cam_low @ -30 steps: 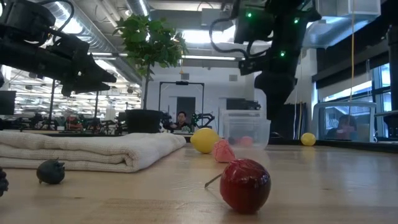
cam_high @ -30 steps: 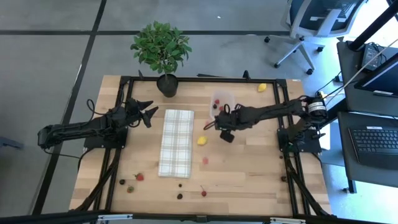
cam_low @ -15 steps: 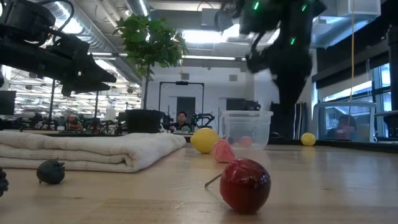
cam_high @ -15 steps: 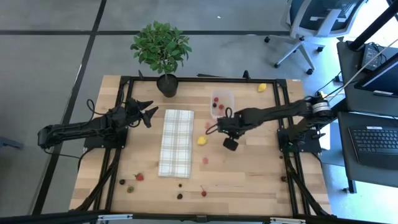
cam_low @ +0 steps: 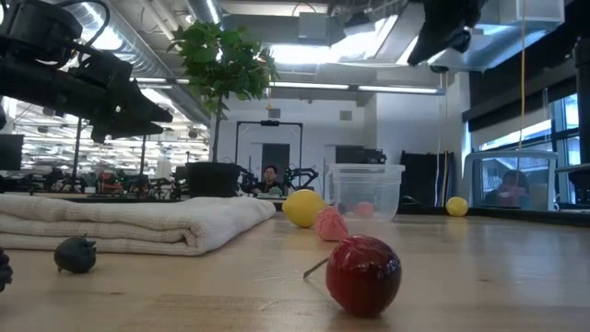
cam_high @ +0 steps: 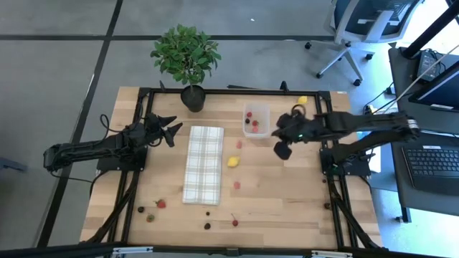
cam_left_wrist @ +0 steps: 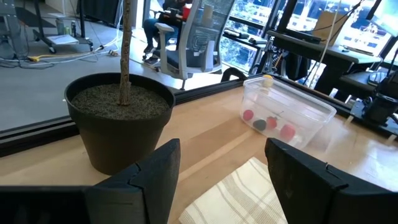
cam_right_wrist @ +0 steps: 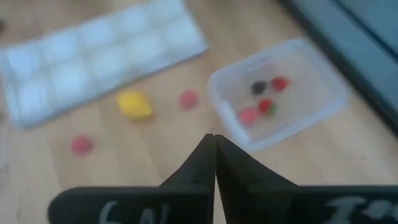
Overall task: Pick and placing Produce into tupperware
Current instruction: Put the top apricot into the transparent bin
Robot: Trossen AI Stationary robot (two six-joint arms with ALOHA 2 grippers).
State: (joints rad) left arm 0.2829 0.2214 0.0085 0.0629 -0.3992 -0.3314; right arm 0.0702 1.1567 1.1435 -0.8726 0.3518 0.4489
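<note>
The clear tupperware [cam_high: 256,120] [cam_right_wrist: 277,99] [cam_left_wrist: 287,111] [cam_low: 365,191] stands on the table's far middle with a few red pieces and one dark piece inside. Loose produce lies on the wood: a yellow piece [cam_high: 232,162] [cam_right_wrist: 134,104], a pink one [cam_high: 239,144] [cam_right_wrist: 188,98], red ones [cam_high: 236,185], and a stemmed red one [cam_low: 363,273] near the front. My right gripper [cam_high: 280,151] [cam_right_wrist: 214,138] hangs raised to the right of the tupperware, shut and with nothing in it. My left gripper [cam_high: 172,130] [cam_left_wrist: 224,162] waits open beside the plant pot.
A folded checked cloth [cam_high: 204,163] lies left of centre. A potted plant [cam_high: 188,61] stands at the far edge, its pot [cam_left_wrist: 118,124] just ahead of my left gripper. More small pieces lie near the front edge [cam_high: 161,203], and a yellow one [cam_high: 302,100] sits at the far right.
My right gripper has risen well above the table, still just right of the tupperware. It stays shut. In the low view it has climbed almost out of the top.
</note>
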